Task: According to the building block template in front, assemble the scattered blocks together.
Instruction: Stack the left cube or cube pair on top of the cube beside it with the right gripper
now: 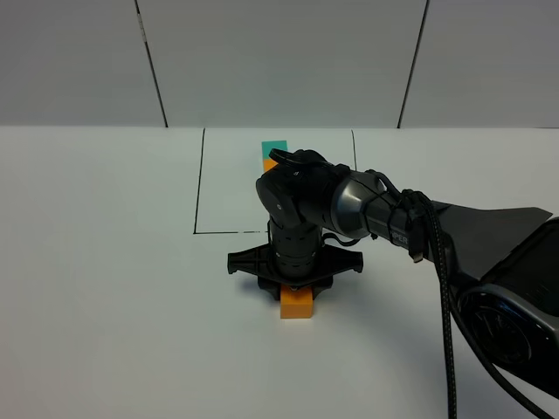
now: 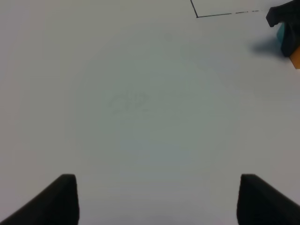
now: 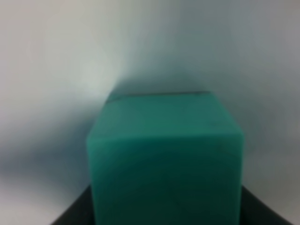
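Right gripper pinches teal cube just beyond orange cube; left gripper spread, empty; template far.

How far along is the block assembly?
Done: the template sits inside the black-lined rectangle, and the loose orange cube lies in front of it. In hand: the right pincer is low over that cube, shut on the teal cube. The left pincer is open, over bare table. Left: whether teal already touches orange is hidden by the arm; then release.
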{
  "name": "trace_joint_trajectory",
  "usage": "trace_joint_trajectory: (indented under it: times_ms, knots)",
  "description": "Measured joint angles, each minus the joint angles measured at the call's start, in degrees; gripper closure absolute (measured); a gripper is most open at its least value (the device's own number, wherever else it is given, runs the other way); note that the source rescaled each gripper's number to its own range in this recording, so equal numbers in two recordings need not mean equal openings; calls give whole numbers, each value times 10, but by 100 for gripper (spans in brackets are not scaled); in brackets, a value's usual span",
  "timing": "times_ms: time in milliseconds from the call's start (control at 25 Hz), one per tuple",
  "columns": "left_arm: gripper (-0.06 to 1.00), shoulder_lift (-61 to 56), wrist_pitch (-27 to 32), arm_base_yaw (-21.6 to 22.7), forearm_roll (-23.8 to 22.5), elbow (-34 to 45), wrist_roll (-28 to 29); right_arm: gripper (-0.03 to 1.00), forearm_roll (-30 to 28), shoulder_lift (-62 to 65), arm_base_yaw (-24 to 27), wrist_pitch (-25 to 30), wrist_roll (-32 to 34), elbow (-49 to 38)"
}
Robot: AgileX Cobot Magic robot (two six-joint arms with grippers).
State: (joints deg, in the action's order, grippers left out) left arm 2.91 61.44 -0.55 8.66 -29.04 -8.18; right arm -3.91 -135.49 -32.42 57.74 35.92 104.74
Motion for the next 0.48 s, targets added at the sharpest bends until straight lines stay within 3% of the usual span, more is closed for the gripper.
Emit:
trace_joint_trajectory:
  times_ms: [240, 320, 480]
  knots:
    - [44, 0, 0, 0, 0, 0, 0, 91, 1, 0, 0, 1, -7, 0]
    - [44, 0, 0, 0, 0, 0, 0, 74, 1, 0, 0, 4, -7, 0]
    - [44, 0, 0, 0, 0, 0, 0, 22, 2, 0, 0, 7, -8, 0]
